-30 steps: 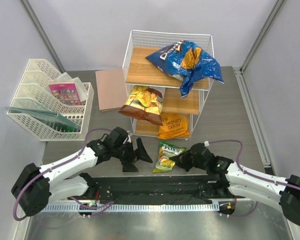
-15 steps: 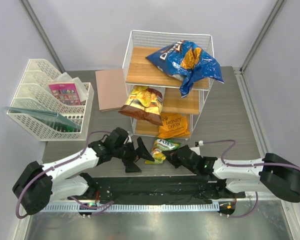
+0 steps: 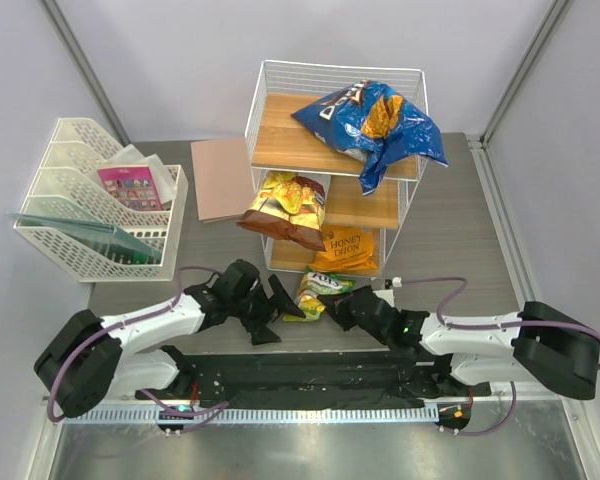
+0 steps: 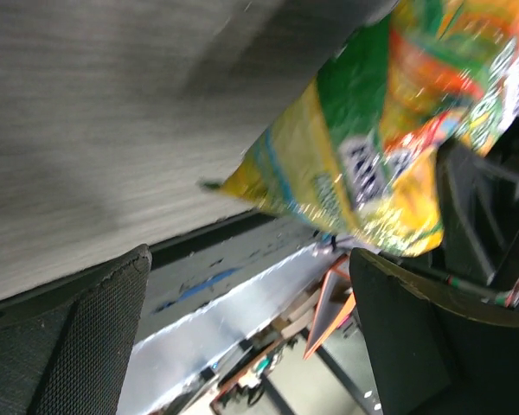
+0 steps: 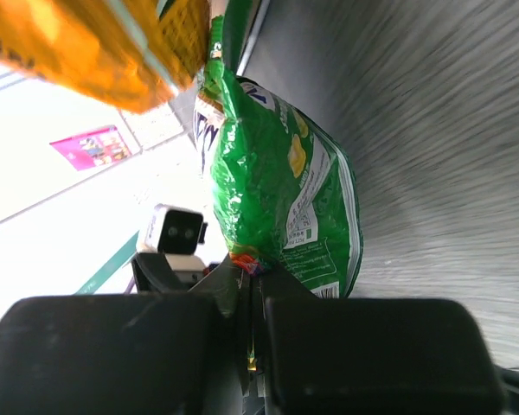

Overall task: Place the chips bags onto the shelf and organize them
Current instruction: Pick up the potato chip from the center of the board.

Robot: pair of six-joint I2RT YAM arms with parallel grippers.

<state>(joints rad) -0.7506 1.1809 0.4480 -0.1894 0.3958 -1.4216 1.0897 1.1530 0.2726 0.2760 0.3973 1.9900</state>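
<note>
Top, small bag (image 3: 322, 289): crinkly green-yellow foil, just before shelf (image 3: 265, 100) (white wire, wood boards), bottom tier.
Top, grippers: R gripper (image 3: 338, 303) at bag's near end; L gripper (image 3: 277, 303) just beside bag.
L wrist, L gripper (image 4: 249, 259): dark textured fingers spread wide, nothing btwn; glossy bag (image 4: 372, 147) ahead, over streaky grey table (image 4: 86, 130).
R wrist, R gripper (image 5: 249, 303): flat black pads pinching bag's (image 5: 277, 199) crimped edge.

Grey wood-grain table (image 3: 450, 240) and what it carries.
The shelf (image 3: 280, 140) stands at the middle back, with a flat tan board (image 3: 220, 178) lying just to its left and a white file tray (image 3: 70, 250) at the left edge. A green bag (image 3: 320, 292) sits low before the shelf's foot; whether it touches the table is unclear.
</note>
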